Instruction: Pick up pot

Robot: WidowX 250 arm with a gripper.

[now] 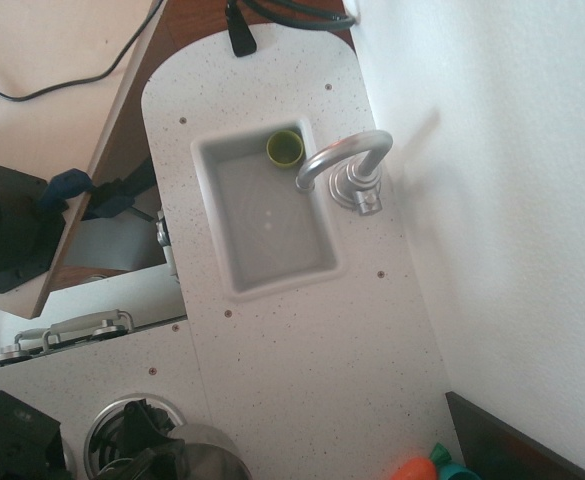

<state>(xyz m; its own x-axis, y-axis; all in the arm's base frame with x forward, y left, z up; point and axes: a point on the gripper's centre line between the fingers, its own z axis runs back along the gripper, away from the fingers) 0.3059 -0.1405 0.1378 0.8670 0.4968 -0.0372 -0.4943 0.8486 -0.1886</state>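
The pot sits at the bottom edge of the desk, partly cut off, with the dark fingers just beside it. I cannot tell if they are open or closed. The shiny round pot may slip or tip if grabbed badly.

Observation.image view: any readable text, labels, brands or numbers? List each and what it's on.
None readable in this view.
White speckled countertop: dark specks and screw heads only, no print.
Grey rectangular sink basin, small olive-green cup, curved silver faucet: unmarked.
Shiny stainless-steel pot at the bottom edge: only reflections, no label visible.
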